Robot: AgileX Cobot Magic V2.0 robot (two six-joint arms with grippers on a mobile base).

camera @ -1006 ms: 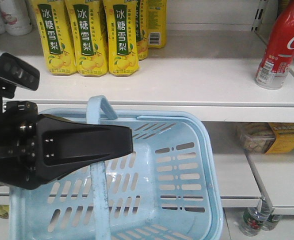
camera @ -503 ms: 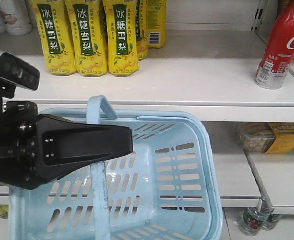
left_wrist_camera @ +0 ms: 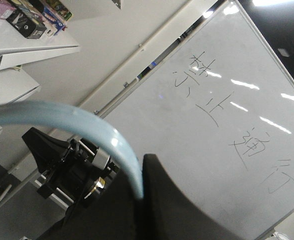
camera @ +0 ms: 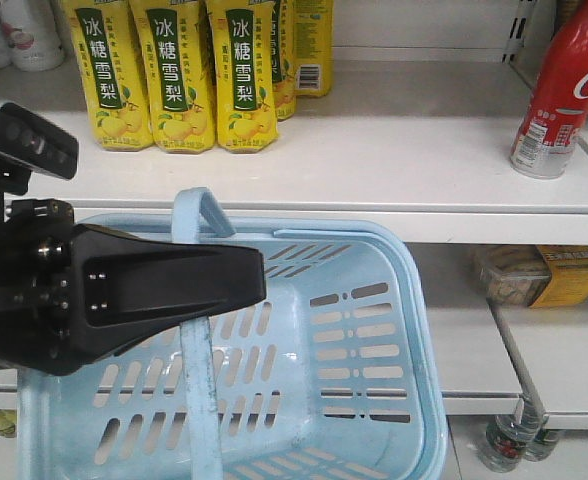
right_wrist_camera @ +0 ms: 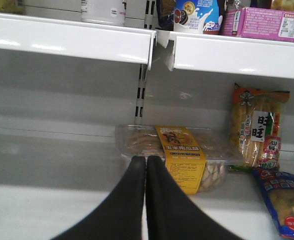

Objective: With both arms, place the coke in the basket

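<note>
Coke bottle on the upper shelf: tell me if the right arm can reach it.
Probably yes. Nothing stands in front of the coke bottle, and the right gripper is shut and empty, though it points at the snack box one shelf lower.

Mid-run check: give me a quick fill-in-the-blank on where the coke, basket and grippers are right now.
The left gripper grips the basket by its ____.
The coke stands on a ____, outside the basket.
The right gripper is ____ and holds nothing.
Missing words: handle; shelf; shut.
</note>
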